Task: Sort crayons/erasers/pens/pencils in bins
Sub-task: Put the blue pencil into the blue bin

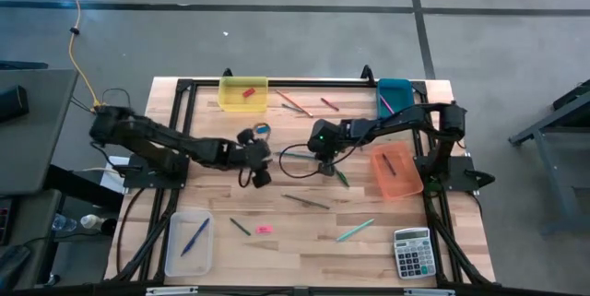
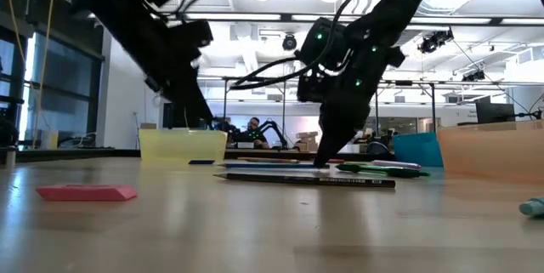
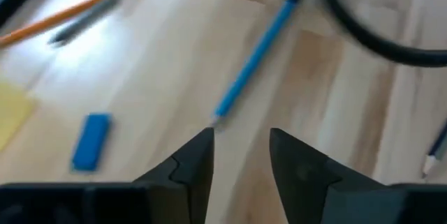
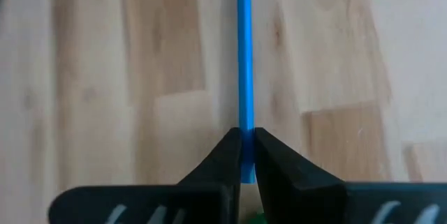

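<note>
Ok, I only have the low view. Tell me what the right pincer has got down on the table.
Observer: The right wrist view shows the right pincer shut on a thin blue stick lying on the wood.
Operator: Now give me the left pincer's state.
Observer: The left pincer is open, with nothing between its fingers; a blue eraser lies on the table ahead of it.
Operator: Check the clear bin for me.
Observer: From above, the clear bin at the table's near left corner holds one blue pen.
</note>
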